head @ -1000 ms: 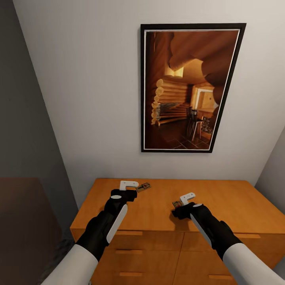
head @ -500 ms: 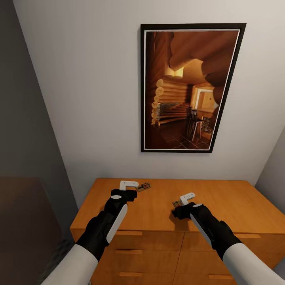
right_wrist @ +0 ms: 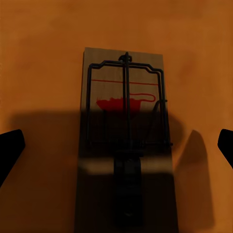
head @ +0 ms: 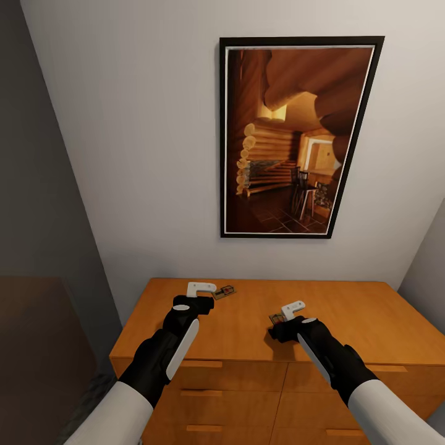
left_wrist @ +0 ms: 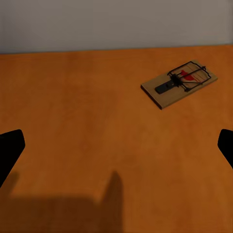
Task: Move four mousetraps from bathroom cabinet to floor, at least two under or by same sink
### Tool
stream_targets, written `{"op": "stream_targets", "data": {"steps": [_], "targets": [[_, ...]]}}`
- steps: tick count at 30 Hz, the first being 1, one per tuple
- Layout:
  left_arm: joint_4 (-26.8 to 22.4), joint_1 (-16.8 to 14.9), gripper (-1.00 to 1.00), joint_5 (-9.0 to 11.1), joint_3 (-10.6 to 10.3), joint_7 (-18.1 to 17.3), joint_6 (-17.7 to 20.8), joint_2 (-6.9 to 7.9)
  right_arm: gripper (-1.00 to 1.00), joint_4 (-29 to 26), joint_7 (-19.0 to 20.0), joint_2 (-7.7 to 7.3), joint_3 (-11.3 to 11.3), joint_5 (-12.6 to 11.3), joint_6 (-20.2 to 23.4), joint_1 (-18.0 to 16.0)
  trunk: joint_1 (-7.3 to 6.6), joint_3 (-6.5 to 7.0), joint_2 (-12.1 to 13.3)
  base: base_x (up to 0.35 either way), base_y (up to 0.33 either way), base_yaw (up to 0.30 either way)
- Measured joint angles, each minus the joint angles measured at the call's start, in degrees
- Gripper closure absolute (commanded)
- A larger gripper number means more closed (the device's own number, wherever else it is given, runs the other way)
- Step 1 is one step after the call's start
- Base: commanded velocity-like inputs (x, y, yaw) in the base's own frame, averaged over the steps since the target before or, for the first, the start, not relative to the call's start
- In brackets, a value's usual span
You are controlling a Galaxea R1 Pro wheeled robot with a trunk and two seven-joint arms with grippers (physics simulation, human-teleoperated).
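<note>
Two mousetraps lie on the flat top of the orange-brown cabinet (head: 346, 309). One mousetrap (head: 224, 292) rests near the back edge, just beyond my left gripper (head: 204, 304). In the left wrist view this mousetrap (left_wrist: 178, 83) is ahead and off to one side, and the left gripper (left_wrist: 116, 150) is open, its black fingertips (left_wrist: 9, 148) far apart above bare wood. My right gripper (head: 277, 327) hovers over the second mousetrap (head: 275, 319). The right wrist view has that mousetrap (right_wrist: 125, 126) centred between the wide-open fingers (right_wrist: 9, 145), untouched.
A large framed picture (head: 296, 136) hangs on the white wall behind the cabinet. Drawer fronts with wooden bar handles (head: 201, 364) face me below the top. A dark grey wall (head: 37, 216) and a dark brown surface (head: 37, 346) stand at the left.
</note>
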Motion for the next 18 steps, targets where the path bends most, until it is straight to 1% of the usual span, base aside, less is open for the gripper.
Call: {"op": "stream_targets", "data": {"steps": [18], "targets": [[0.00,0.00,-1.00,0.04,0.00,0.00,0.00,0.00,-1.00,-0.01,0.05,-0.01,-0.09,-0.05,0.09,0.00,0.00,0.00,0.00,0.000,0.000,0.000]]}}
